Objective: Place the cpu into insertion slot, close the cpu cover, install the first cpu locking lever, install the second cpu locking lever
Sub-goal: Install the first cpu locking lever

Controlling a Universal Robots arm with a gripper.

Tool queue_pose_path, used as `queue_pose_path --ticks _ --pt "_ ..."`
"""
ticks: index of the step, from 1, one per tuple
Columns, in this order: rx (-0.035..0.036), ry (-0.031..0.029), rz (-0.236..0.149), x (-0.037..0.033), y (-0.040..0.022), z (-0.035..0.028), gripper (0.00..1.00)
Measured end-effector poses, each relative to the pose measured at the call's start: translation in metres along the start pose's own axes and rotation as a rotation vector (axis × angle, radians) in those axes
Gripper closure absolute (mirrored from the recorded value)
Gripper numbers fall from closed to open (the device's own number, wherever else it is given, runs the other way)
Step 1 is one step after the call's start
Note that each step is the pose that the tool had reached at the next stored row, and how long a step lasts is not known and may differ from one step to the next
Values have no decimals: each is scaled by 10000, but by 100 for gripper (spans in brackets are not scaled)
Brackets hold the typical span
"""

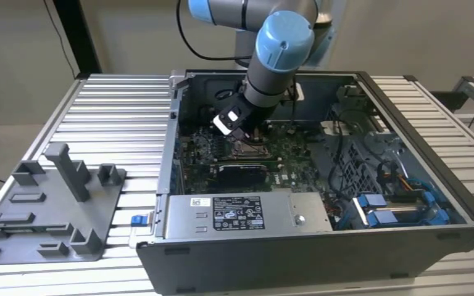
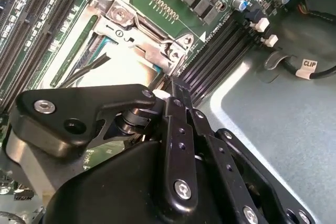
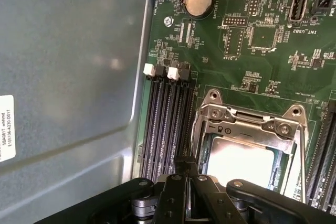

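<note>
Gripper (image 3: 185, 162) clenched, black fingers pressed together into one narrow tip, nothing seen between them. Tip low over the green board (image 3: 262, 72), at the side of the slot (image 1: 258, 148) nearest the black memory slots (image 3: 165, 129); contact with the metal not possible to judge.

Cpu (image 3: 239, 161) seated in the slot, bright silver face up, visible through the window of the cover (image 3: 247, 125). Cover lying flat over the cpu: a silvery frame with two screw heads along one edge. In the second wrist view, a thin dark rod (image 2: 84, 72) slanting across the pale face of the cpu; lever or shadow, not possible to tell.

Farther out on the board, two white clips (image 3: 160, 71) at the ends of the memory slots, a round silver battery (image 3: 199, 1) beyond them, small chips and connectors all around. Smooth grey case wall (image 3: 68, 77) just beside the memory slots.

In the exterior view, blue-and-grey arm (image 1: 278, 55) reaching down into an open-topped dark case (image 1: 320, 246) on a ribbed metal table (image 1: 113, 117). Silver power supply (image 1: 245, 213) along the near side of the case, blue brackets (image 1: 385, 209) toward the exterior view's right. Grey moulded tray (image 1: 47, 209) with upright posts on the table at the exterior view's left, close beside the case.
</note>
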State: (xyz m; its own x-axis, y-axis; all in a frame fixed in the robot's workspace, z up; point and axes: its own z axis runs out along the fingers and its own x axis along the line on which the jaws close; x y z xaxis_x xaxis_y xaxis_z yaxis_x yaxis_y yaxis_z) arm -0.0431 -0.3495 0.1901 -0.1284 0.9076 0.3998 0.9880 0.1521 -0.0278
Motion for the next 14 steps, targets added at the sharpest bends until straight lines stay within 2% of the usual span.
queue_pose_path --ticks 14 --pt "1 -2 1 -22 52 30 100"
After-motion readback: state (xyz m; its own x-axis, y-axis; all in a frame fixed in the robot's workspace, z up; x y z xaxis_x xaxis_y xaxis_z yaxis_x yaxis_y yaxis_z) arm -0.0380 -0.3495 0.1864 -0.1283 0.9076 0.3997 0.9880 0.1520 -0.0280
